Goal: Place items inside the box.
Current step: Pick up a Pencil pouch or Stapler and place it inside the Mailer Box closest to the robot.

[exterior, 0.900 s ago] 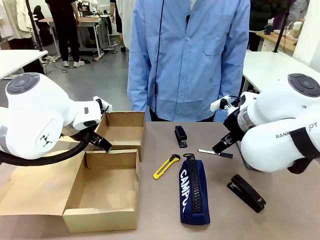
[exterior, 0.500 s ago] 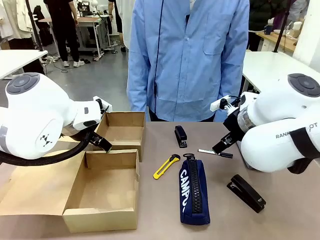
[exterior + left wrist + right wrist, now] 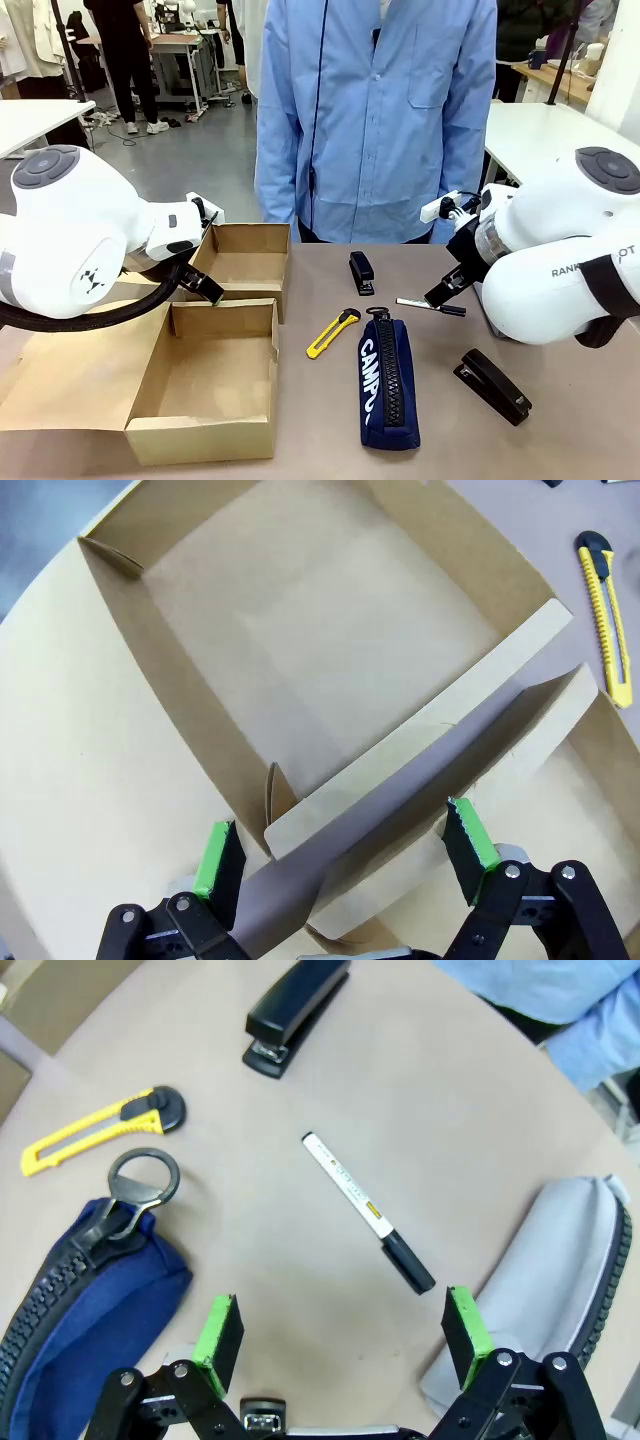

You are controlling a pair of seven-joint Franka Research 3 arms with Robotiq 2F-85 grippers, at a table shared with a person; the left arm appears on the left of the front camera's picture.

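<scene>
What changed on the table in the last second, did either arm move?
Nothing visibly changed. The left pincer and right pincer are open and empty; pencil case, utility knife, far stapler, near stapler and marker lie outside the box.

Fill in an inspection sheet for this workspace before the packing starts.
Surface: brown table.
Job's things: box open, empty; knife, pencil case, pen, small stapler, large stapler all on the table.
Clutter: second box; grey pouch.
Grippers: left gripper open above the boxes' walls; right gripper open above the pen.
Cables: black cable on left arm.
Surroundings: person at far side; other tables behind.
</scene>
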